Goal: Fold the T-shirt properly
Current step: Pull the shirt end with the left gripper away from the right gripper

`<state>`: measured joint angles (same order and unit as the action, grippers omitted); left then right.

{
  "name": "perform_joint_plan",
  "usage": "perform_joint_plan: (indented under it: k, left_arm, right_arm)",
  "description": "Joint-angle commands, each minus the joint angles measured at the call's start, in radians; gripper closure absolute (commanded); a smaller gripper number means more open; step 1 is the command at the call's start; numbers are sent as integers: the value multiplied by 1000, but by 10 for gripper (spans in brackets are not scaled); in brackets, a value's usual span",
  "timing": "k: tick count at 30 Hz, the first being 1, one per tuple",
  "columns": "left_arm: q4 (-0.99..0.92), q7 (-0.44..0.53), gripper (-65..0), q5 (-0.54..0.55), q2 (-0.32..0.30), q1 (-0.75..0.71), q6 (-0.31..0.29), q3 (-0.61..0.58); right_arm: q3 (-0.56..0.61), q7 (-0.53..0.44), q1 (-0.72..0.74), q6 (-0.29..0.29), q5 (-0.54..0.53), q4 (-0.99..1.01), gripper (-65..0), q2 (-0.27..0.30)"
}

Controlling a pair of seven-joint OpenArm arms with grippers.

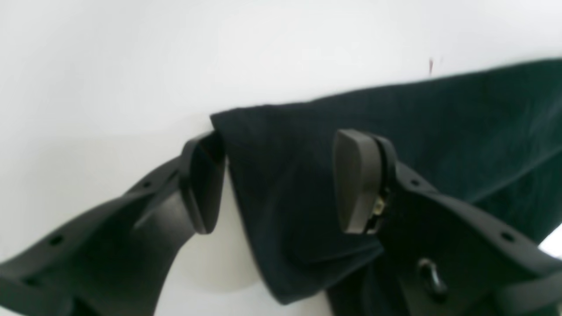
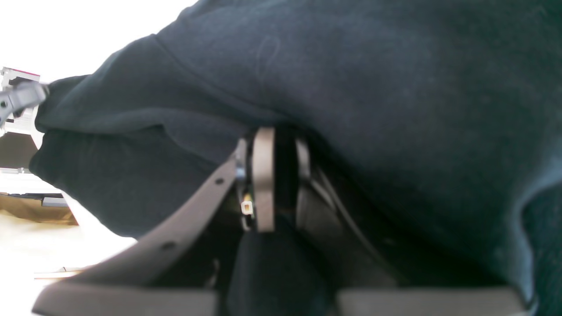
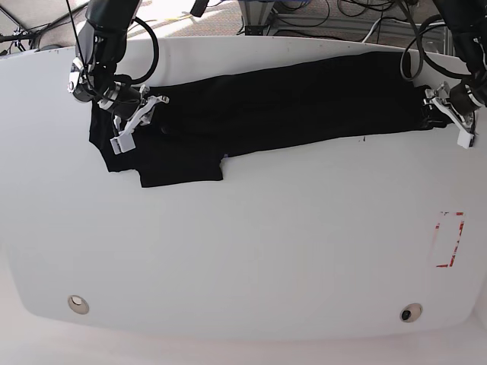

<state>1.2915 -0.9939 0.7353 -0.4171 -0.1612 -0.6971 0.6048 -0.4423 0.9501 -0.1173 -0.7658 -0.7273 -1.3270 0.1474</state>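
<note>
The black T-shirt (image 3: 289,99) lies stretched in a long band across the far part of the white table (image 3: 251,243), plain black side up, with no print showing. A sleeve flap (image 3: 183,163) sticks out at its left end. My right gripper (image 3: 131,115) is at the shirt's left end. In the right wrist view it (image 2: 284,175) is shut on a fold of the T-shirt (image 2: 373,87), which drapes over it. My left gripper (image 3: 447,108) is at the shirt's right end. In the left wrist view it (image 1: 281,180) is open, with the shirt's corner (image 1: 461,123) lying between its fingers.
A red rectangle mark (image 3: 450,239) is on the table at the front right. Two round fittings (image 3: 77,304) (image 3: 411,313) sit near the front edge. Cables and frames (image 3: 304,15) lie behind the table's far edge.
</note>
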Motion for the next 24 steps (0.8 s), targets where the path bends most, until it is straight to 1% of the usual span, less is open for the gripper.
perform_joint_plan:
  k: [1,5,11,13,16,17,18,19,21,24]
  left_arm:
    - [-37,0,-360,-49,-4,59,-1,10]
    - [-82,-4,-360,-92,2,79,-1,14]
    - [-83,-9,-358,-90,5,99,-1,10]
    - [-83,-13,-343,-90,5,99,-1,10]
    - [-83,-13,-240,-90,5,99,-1,10]
    - [-83,-13,-197,-90,5,99,-1,10]
    - [-83,-13,-132,-90,5,99,-1,10]
    - [-85,-13,-93,-92,5,99,-1,10]
    - [-86,-12,-39,-93,5,99,-1,10]
    - [-86,-7,-24,-93,5,104,-1,14]
  right_arm:
    - [1,111,-17,68,162,13,-78,14]
    - [1,111,-22,68,162,13,-78,16]
    - [3,111,-17,68,162,13,-78,21]
    - [3,111,-18,68,162,13,-78,21]
    - [3,111,-17,68,162,14,-78,22]
    - [3,111,-17,68,162,14,-78,22]
    - [3,111,-17,68,162,13,-78,22]
    - [3,111,-17,68,162,13,-78,22]
    - [3,111,-17,68,162,13,-78,22]
    - [3,111,-17,68,162,16,-78,22]
